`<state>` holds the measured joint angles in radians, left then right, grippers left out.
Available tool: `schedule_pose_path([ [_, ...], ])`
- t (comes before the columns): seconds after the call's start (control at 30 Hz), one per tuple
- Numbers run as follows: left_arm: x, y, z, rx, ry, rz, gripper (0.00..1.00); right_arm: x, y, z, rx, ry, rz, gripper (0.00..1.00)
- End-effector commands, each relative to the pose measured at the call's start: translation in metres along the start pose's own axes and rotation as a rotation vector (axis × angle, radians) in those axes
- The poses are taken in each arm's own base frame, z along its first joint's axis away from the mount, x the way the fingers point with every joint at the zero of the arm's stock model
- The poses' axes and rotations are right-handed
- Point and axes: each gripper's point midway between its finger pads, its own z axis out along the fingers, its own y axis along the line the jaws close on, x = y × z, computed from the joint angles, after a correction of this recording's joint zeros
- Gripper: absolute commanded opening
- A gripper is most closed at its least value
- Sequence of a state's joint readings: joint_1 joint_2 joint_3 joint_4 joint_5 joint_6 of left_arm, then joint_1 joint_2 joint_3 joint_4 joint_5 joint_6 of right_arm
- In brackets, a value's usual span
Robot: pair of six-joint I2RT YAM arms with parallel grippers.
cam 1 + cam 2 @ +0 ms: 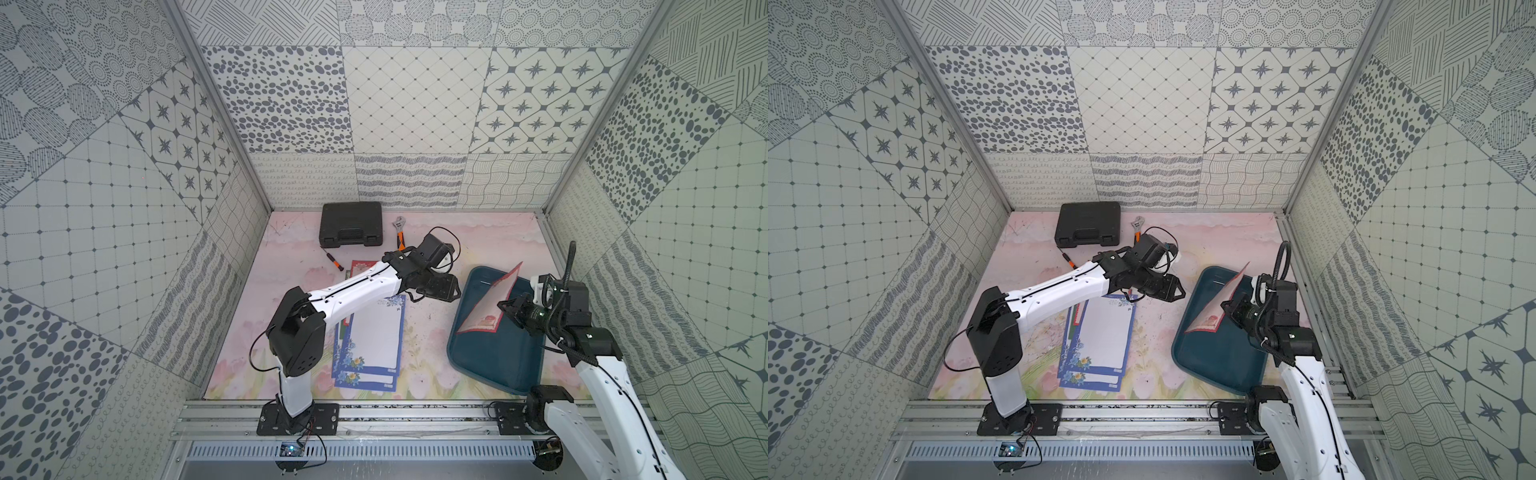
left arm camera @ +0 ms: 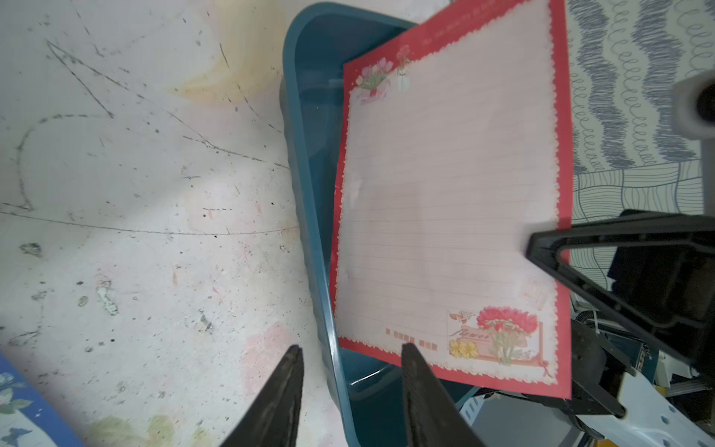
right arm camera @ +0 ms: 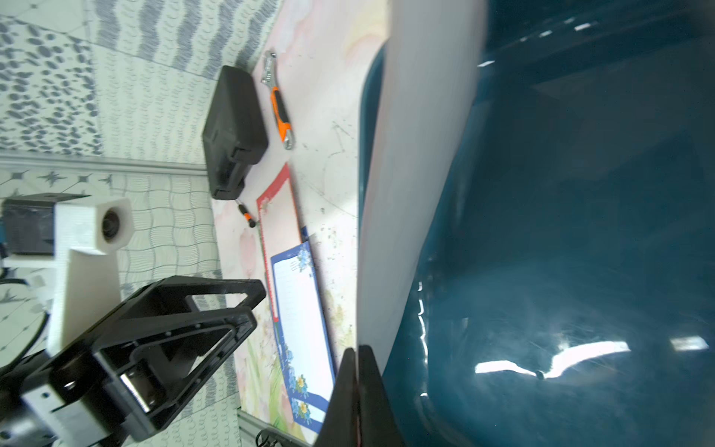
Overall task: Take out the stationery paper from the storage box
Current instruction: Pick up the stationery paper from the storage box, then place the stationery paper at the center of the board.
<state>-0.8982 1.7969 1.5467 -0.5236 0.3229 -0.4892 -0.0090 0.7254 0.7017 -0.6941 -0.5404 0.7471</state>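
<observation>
A red-bordered sheet of stationery paper (image 1: 490,303) (image 2: 445,193) stands tilted above the dark teal storage box (image 1: 494,361) (image 1: 1217,357). My right gripper (image 1: 503,308) (image 3: 358,350) is shut on the sheet's edge, and its white back (image 3: 418,154) rises from the closed fingers. Under it, the box floor (image 3: 580,232) shows bare teal. My left gripper (image 1: 453,286) (image 2: 354,348) is open just left of the box. It holds nothing, and the box's rim (image 2: 309,216) runs between its fingertips, farther off. Blue-bordered sheets (image 1: 374,336) lie stacked on the table, partly under the left arm.
Another red-bordered sheet (image 1: 361,268) pokes out beyond the left forearm. A black tool case (image 1: 351,224), an orange-handled wrench (image 1: 400,232) and a small screwdriver (image 1: 332,259) lie at the back. Patterned walls enclose the table on three sides.
</observation>
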Motion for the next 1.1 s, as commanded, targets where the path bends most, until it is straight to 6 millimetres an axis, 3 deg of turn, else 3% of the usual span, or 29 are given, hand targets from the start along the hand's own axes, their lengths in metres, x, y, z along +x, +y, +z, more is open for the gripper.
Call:
schedule_pose_path([
  [0.0,-0.029,-0.014,-0.045,-0.005,-0.196,0.147,0.44,0.002,0.062,-0.021,-0.254,0.041,-0.140,0.00],
  [0.2,-0.038,-0.029,-0.112,0.108,-0.343,0.221,0.45,0.008,0.164,-0.073,-0.658,0.075,-0.414,0.00],
  [0.4,-0.037,-0.029,-0.176,0.275,-0.443,0.242,0.57,0.046,0.219,-0.130,-0.910,0.114,-0.722,0.00],
  [0.53,-0.018,-0.055,-0.201,0.420,-0.413,0.335,0.61,0.062,0.223,-0.144,-0.974,0.099,-0.841,0.00],
  [0.7,0.006,-0.077,-0.223,0.539,-0.389,0.406,0.61,0.065,0.218,-0.136,-0.987,0.122,-0.857,0.00],
  [0.9,0.020,-0.066,-0.247,0.477,-0.439,0.405,0.62,0.065,0.210,-0.130,-0.927,0.110,-0.900,0.00],
  [1.07,-0.005,-0.037,-0.250,0.436,-0.468,0.125,0.66,0.056,0.227,-0.146,-0.910,0.028,-0.984,0.00],
])
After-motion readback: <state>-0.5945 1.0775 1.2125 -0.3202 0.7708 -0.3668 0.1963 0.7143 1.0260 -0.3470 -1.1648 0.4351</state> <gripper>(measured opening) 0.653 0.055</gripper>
